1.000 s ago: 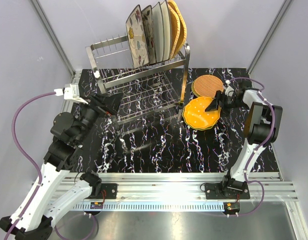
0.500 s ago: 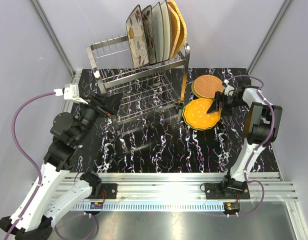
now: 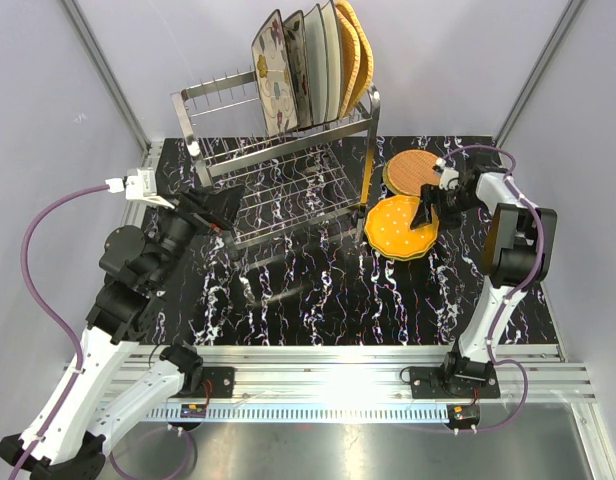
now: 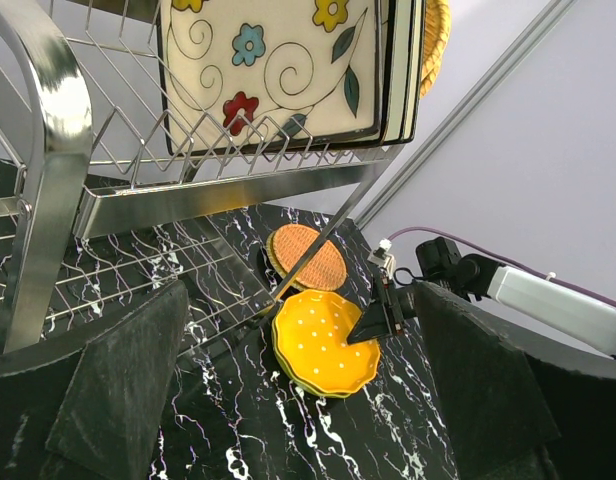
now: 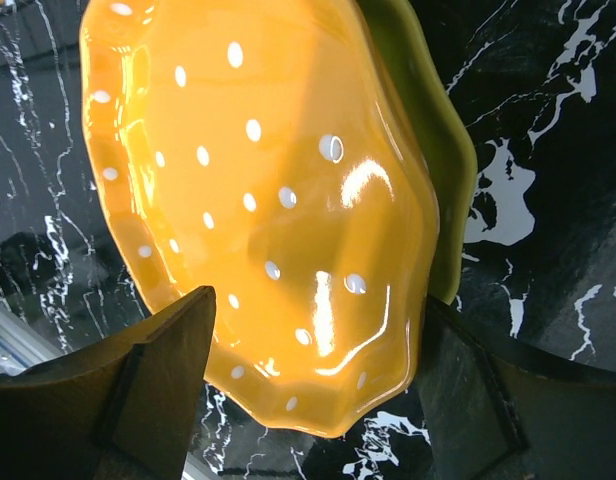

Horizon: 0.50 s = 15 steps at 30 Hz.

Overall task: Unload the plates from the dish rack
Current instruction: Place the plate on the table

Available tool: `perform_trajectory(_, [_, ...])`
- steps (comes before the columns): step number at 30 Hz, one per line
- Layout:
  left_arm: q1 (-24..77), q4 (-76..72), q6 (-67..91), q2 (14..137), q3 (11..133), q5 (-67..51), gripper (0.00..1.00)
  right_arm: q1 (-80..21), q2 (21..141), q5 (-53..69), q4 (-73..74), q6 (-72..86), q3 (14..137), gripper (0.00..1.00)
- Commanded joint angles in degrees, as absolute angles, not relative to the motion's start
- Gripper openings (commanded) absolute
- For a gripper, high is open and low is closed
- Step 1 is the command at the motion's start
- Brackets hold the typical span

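Beyond and left of the right gripper, jaws spread empty, plates stand upright at the right end of the dish rack.

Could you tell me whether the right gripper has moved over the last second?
Yes, slightly: the right gripper has edged left toward the dish rack, still open over the orange dotted plate.

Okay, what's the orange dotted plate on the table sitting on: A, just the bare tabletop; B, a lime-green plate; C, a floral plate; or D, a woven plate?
B: in the right wrist view, the rim of a lime-green plate shows from under the orange dotted plate.
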State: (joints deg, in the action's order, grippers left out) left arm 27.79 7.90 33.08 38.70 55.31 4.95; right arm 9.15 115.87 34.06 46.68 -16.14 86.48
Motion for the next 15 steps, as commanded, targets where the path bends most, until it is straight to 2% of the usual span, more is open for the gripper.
perform_trajectory(1, [27.6, 4.66, 33.22, 38.32, 56.51, 5.27, 0.99, 8.09, 115.58, 33.05, 47.72, -18.19, 89.47, 0.82])
perform_trajectory(15, [27.51, 4.83, 32.96, 38.41, 56.34, 5.19, 0.99, 6.59, 115.58, 26.64, 47.99, -21.53, 90.09, 0.82])
